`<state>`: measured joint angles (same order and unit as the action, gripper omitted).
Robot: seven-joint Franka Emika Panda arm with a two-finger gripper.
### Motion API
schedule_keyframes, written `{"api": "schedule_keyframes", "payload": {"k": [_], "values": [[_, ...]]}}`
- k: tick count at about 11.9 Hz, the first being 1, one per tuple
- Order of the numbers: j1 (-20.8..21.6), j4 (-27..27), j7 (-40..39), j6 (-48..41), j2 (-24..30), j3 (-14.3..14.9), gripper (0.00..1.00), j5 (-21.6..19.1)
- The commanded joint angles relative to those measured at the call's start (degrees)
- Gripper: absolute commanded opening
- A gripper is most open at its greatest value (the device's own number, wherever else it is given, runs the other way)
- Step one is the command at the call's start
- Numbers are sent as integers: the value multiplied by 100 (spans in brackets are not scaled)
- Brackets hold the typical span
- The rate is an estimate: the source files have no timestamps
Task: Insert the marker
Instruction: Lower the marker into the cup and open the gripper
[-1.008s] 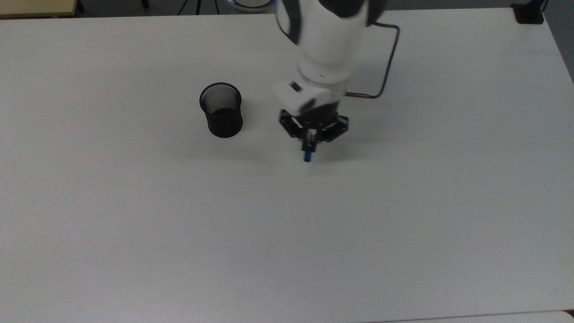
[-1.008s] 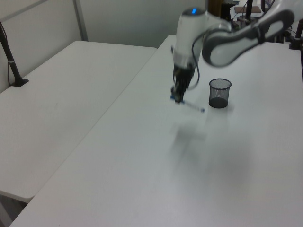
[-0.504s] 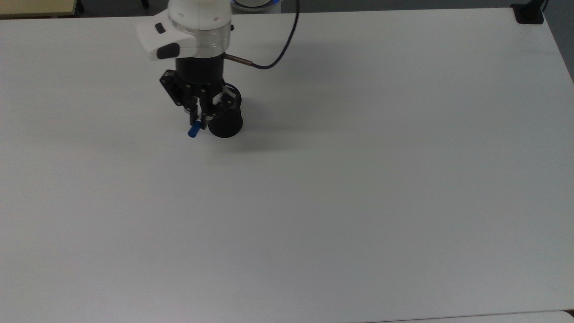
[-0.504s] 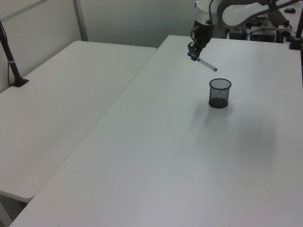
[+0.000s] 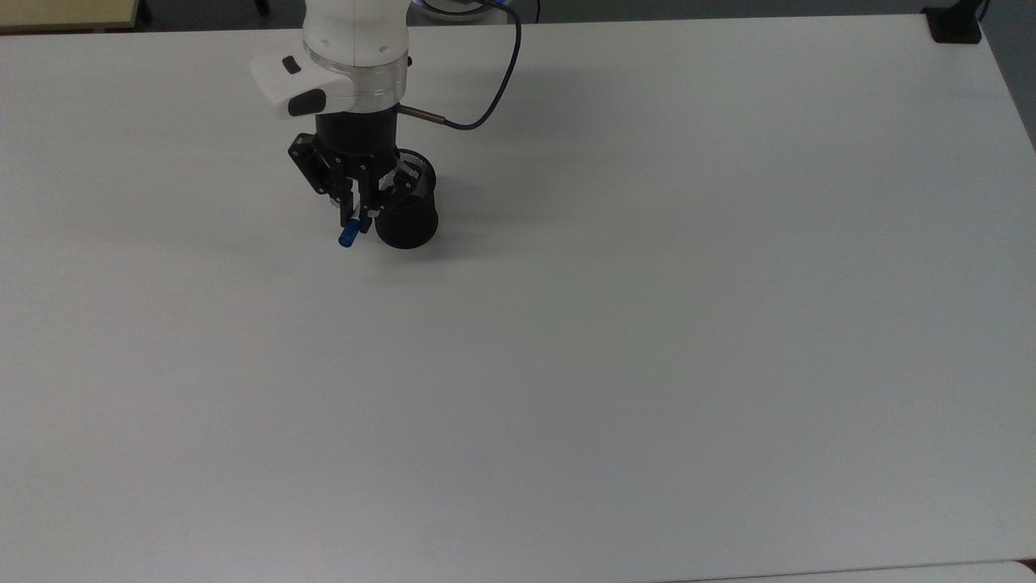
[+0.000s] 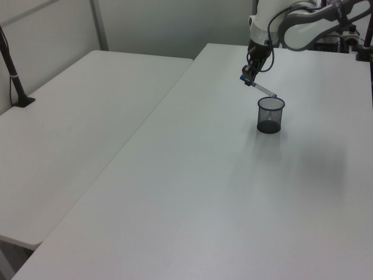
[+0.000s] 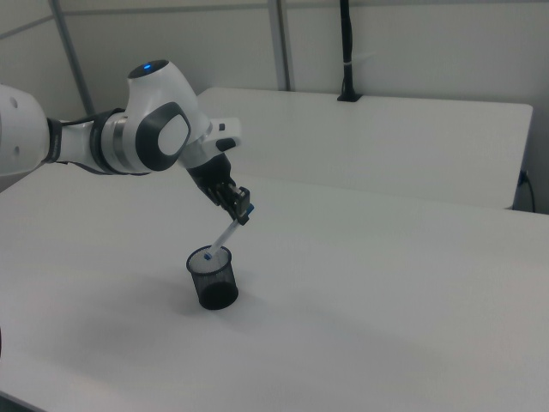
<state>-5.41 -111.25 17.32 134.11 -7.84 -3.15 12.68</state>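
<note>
My gripper is shut on the marker, a white pen with blue ends held at a slant. In the top view its blue cap sticks out below the fingers, just left of the black mesh cup, which the gripper partly covers. In the left view the gripper hangs above and left of the cup, and the marker slopes down to the cup's rim. Seen in the right view, the marker runs from the gripper down to the mouth of the cup.
The cup stands alone on a wide white table. A black cable loops off the wrist. A black clamp sits at the table's far right corner in the top view. A second white table adjoins in the left view.
Over the last second the gripper carried the marker from the cup's right in the top view to above it. Since half a second ago it came down, bringing the marker's lower end to the rim.
</note>
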Motion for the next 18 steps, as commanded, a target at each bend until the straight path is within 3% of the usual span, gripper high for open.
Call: {"api": "schedule_keyframes", "payload": {"k": [1,4,6,7,8,9,10,14,18], "values": [[76,-581,-71,160,414,25,2,95],[145,-722,-36,125,441,-1,4,95],[190,-723,-27,116,441,-2,30,86],[190,-714,-10,107,450,-2,48,86],[198,-705,-1,107,476,-2,73,77],[216,-670,-1,98,494,-10,80,68],[329,-644,8,72,529,-10,96,34],[926,-100,-9,-813,520,-19,100,-106],[1350,865,-272,-2736,520,51,100,-397]]}}
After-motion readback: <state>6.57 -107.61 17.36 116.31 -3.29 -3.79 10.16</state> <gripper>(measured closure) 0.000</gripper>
